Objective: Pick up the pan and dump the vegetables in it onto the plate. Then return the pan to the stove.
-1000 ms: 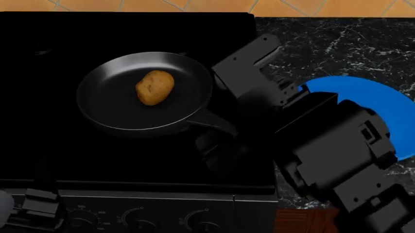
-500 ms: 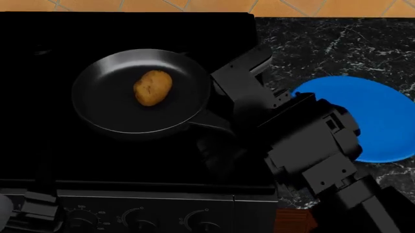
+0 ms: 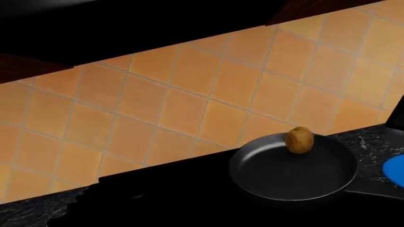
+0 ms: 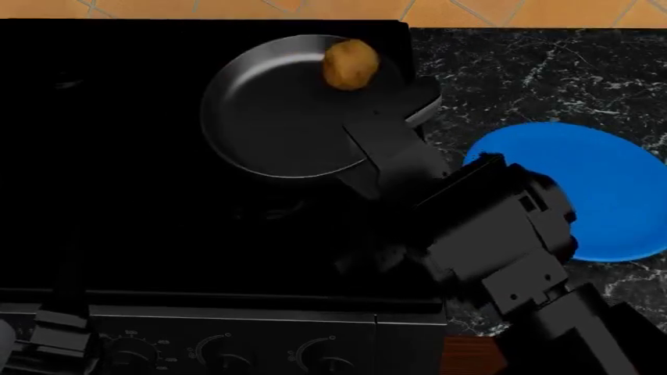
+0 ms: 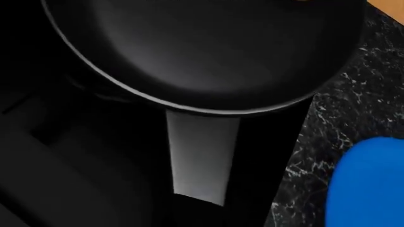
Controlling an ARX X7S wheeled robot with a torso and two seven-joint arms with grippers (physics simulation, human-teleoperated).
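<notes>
Pan held above the stove by the right gripper.
The pan (image 4: 276, 109) handle was clasped by the right gripper (image 4: 388, 133); the potato (image 4: 349, 63) lay at its far rim, the plate (image 4: 599, 187) on the counter (image 4: 521, 74).

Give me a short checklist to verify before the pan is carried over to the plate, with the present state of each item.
1. Right gripper holds the pan by its handle: ok, the pan looks raised off the stove.
2. Firmness of that hold: cannot tell, the fingers are hidden.
3. Potato sits safely inside the pan: not ok, it lies at the far rim.
4. Plate is bare and ready: ok.
5. Path over the counter to the plate is free: ok.
6. Left gripper is out of the way: ok, it is well clear of the pan.
</notes>
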